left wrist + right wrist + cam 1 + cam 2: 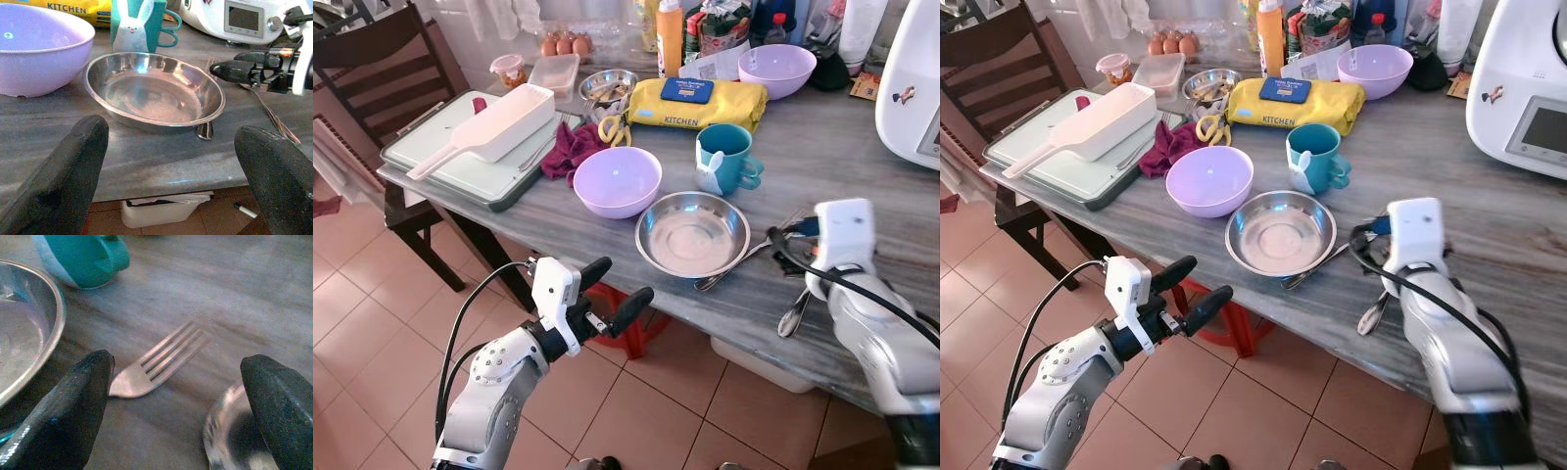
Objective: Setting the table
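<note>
Grey wood-grain table [862, 147] over terracotta tile floor [372, 323], steel dish [692, 233] near its front edge. Right gripper [176, 401] spread wide over fork [159, 360] beside dish. Left gripper [612, 292] also wide, empty, just off table's edge.

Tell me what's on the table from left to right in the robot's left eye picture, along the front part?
White scoop → purple bowl → steel bowl → teal mug, just behind it → right gripper above the fork.

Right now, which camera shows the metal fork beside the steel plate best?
The right wrist view: the metal fork lies close, tines sharp, between the open right gripper fingers. The eye views show little of it behind the arm; the left wrist view shows it small.
</note>
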Motion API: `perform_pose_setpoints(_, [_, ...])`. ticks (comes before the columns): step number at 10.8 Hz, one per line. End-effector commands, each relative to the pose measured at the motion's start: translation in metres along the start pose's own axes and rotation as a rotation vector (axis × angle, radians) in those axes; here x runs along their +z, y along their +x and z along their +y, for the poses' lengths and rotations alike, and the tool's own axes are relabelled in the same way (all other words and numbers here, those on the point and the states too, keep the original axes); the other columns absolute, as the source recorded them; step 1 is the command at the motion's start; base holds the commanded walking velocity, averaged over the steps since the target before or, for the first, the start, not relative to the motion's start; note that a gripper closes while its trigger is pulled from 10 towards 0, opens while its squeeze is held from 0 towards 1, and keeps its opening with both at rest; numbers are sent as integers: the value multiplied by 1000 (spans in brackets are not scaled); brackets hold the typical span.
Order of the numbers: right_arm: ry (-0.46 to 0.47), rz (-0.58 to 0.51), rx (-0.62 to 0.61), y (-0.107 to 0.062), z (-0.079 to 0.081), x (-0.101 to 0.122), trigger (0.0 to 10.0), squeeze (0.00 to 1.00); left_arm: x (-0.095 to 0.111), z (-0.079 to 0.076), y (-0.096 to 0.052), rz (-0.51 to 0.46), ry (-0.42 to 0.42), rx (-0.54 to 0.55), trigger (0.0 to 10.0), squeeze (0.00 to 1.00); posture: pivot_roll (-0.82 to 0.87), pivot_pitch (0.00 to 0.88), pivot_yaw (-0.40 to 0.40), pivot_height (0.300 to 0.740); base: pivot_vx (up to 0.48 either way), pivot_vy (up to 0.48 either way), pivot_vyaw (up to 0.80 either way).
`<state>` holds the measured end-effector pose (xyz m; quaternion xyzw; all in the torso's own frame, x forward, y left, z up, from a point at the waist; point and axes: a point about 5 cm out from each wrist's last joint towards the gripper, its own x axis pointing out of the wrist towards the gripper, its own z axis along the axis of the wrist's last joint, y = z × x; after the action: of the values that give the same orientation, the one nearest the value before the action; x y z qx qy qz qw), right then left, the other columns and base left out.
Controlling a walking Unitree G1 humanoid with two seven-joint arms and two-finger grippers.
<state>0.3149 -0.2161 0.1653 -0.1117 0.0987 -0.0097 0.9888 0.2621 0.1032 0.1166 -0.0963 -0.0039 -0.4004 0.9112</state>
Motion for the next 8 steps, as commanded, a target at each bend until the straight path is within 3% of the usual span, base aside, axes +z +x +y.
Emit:
perform_pose_setpoints(1, [-30, -9, 34, 4, 7, 3, 10000, 1000, 1, 2, -5, 11, 20, 21, 10000, 0, -93, 153, 142, 740, 0, 0, 0])
perform_pose_setpoints(4, [-76, -23, 81, 18, 21, 6, 10000, 1000, 0, 1, -5, 16, 24, 26, 10000, 0, -90, 157, 144, 740, 0, 0, 0])
perform_pose_setpoints(8, [-116, -17, 108, 22, 34, 1, 10000, 1000, 0, 0, -4, 18, 33, 28, 10000, 0, -83, 161, 145, 740, 0, 0, 0])
